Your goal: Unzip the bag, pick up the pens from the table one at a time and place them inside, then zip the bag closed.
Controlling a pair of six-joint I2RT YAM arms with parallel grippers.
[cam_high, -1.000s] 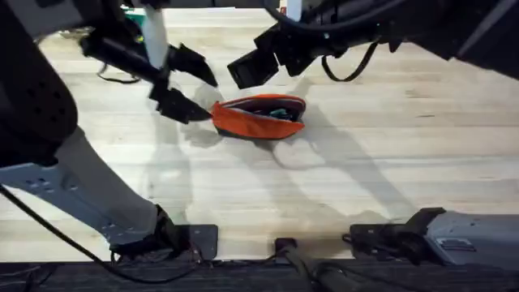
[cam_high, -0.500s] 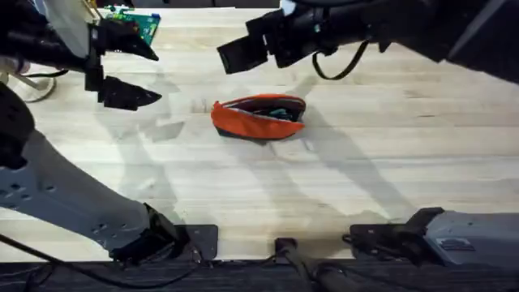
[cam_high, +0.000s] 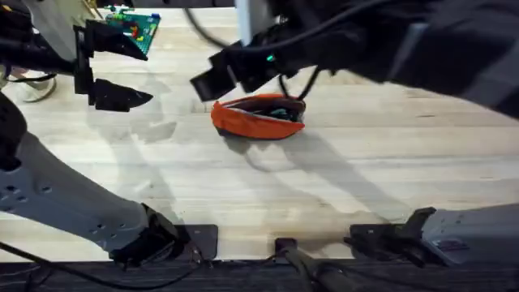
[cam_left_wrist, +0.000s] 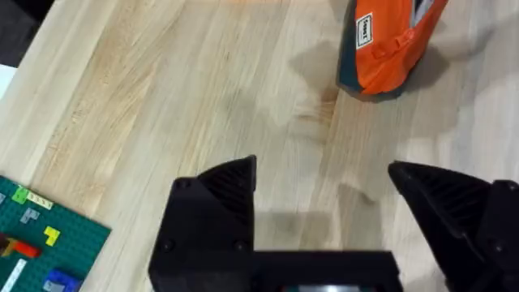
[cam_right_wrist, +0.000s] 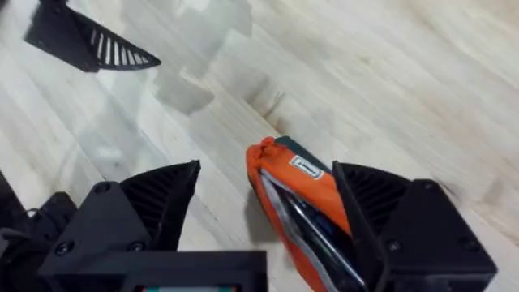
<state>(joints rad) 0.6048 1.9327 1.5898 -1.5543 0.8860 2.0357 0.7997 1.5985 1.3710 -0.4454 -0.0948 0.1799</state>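
Observation:
The orange bag lies mid-table, its zipper partly open along the top; dark contents show in the slit. The pens are hidden. My right gripper hovers open just above the bag's left end. In the right wrist view the bag sits between and below the spread fingers of the right gripper, apart from them. My left gripper is open and holds nothing, well to the left of the bag. In the left wrist view, the bag lies far ahead of the left gripper.
A green baseplate with small coloured bricks sits at the far left of the table; the left wrist view shows this baseplate too. A cable loops at the left edge. The right arm stretches across the far side.
My left gripper has drawn away from the bag's left end to the far left. The right gripper has moved left and down over that end. The bag has stayed put.

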